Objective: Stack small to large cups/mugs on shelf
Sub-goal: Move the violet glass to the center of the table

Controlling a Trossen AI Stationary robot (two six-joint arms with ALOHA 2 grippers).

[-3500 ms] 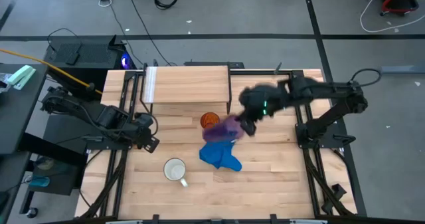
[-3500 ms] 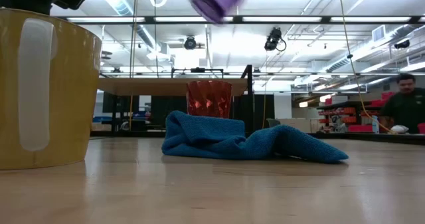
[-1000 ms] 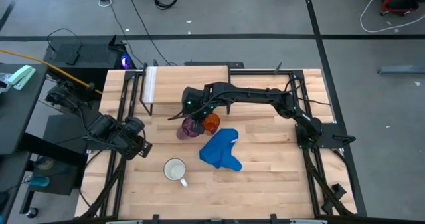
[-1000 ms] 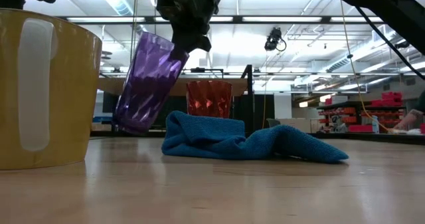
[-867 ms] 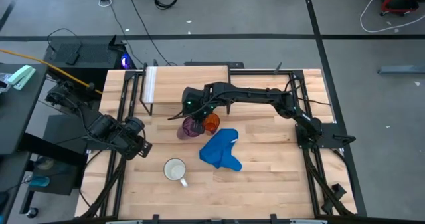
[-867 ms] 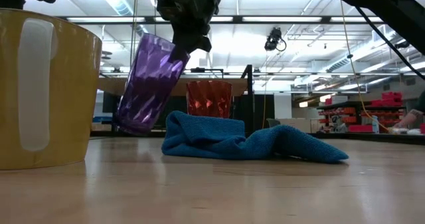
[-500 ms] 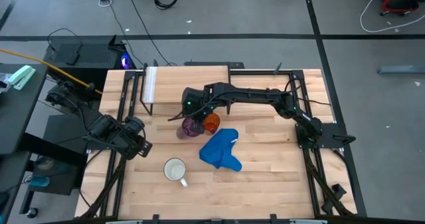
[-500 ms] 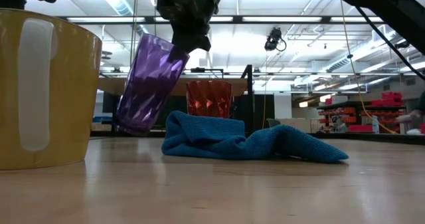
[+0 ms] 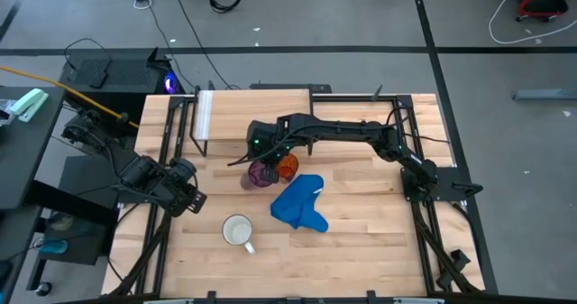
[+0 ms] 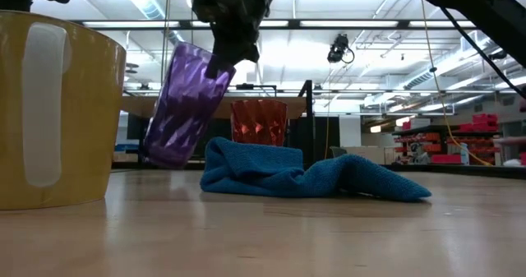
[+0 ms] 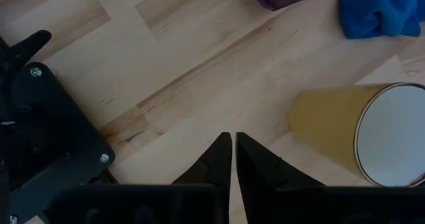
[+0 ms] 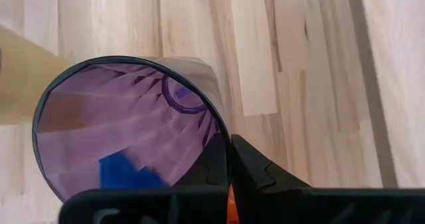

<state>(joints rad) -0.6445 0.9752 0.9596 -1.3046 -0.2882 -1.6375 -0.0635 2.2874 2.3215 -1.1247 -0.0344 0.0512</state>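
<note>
- Purple tumbler (image 9: 259, 173) was tilted, base toward the table, rim up, just in front of the shelf (image 9: 257, 113); in the low view (image 10: 182, 106) its base looked at or very near the tabletop, contact not clear.
- Right gripper (image 9: 263, 151) was clamped on the tumbler's rim, one finger inside and one outside the wall, seen plainly in the right wrist view (image 12: 228, 159); the right arm reached across from the right side of the table.
- Orange cup (image 9: 287, 166) stood upright just beside the tumbler, on its right, close to the shelf's front edge; touching or not, can't tell.
- Blue cloth (image 9: 300, 204) lay crumpled on the table (image 9: 361, 223) just in front of the orange cup.
- Mug (image 9: 238, 231), white inside, yellowish outside in the left wrist view (image 11: 355, 141), stood upright nearer the front edge, apart from the cloth, handle pointing front-right.
- Shelf had nothing on top, white strip at its left end.
- Left gripper (image 9: 193, 191) was raised at the table's left edge, well apart from the cups; fingers almost together, only a thin slit between them, holding nothing (image 11: 233, 159).
</note>
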